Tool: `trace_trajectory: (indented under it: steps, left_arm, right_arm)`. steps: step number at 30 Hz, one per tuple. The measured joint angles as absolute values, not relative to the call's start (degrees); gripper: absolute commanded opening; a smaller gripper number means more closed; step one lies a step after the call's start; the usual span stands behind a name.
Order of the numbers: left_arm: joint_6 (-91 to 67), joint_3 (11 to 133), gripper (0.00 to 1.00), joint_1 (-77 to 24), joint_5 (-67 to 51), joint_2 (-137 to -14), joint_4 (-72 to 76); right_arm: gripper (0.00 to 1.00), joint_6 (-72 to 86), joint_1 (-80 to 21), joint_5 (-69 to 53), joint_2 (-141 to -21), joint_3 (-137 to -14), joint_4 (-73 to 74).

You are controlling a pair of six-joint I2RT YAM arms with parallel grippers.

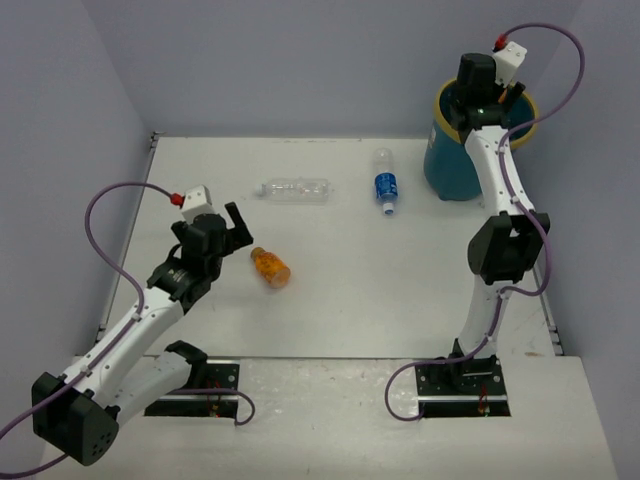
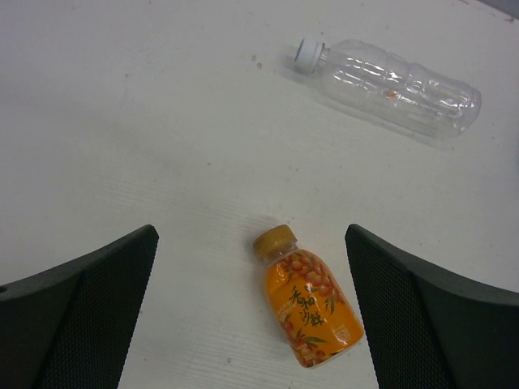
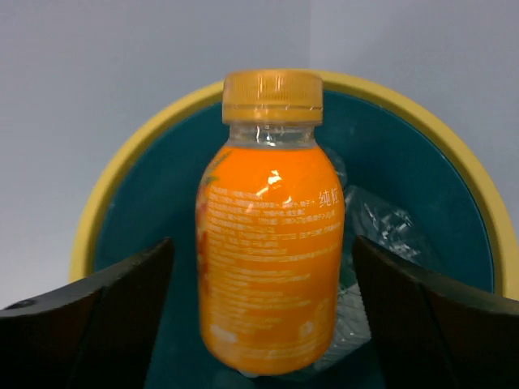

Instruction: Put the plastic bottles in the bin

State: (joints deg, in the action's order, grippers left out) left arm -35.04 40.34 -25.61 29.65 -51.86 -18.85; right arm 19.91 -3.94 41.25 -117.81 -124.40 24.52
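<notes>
My right gripper [image 3: 261, 241] hangs open over the teal bin with the yellow rim [image 3: 122, 174]. An orange bottle [image 3: 272, 243] stands upright between its fingers with a gap on each side, slightly blurred. A crumpled clear bottle [image 3: 381, 227] lies inside the bin [image 1: 455, 170]. My left gripper [image 2: 250, 243] is open high up to the left of a second orange bottle [image 2: 308, 304], which lies on its side on the table [image 1: 270, 267]. A plain clear bottle [image 2: 397, 85] lies further back [image 1: 295, 190]. A clear blue-labelled bottle [image 1: 386, 185] lies left of the bin.
The bin stands at the table's far right corner, close to the walls. The right arm [image 1: 500, 240] stretches up the right side of the table. Purple cables loop from both wrists.
</notes>
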Motion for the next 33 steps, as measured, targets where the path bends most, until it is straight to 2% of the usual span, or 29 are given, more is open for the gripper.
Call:
trace_trajectory:
  steps: [6, 10, 19, 27, 33]
  left_arm:
    - [-34.89, 41.93, 1.0, -25.62, 29.79, -55.14, -18.83]
    - [-35.22, 42.22, 1.0, -25.62, 29.77, -55.33, -19.38]
    - [-39.15, 43.3, 1.0, -25.61, 30.43, -53.91, -24.79]
    - [-41.43, 43.29, 1.0, -25.61, 30.37, -51.03, -27.78]
    - [-41.43, 43.29, 1.0, -25.61, 29.02, -49.24, -29.58]
  right_arm:
    - [0.99, 18.81, -3.72, 36.66, -115.3, -119.13, 22.68]
    - [0.99, 19.08, -4.02, 29.21, -110.66, -115.49, 21.82]
    - [0.99, 16.72, -5.51, 1.38, -92.7, -100.25, 13.62]
    - [0.99, 11.88, -25.65, -5.84, -81.73, -83.43, 11.12]
    - [0.99, 13.08, -39.27, -11.15, -84.59, -70.7, 8.84]
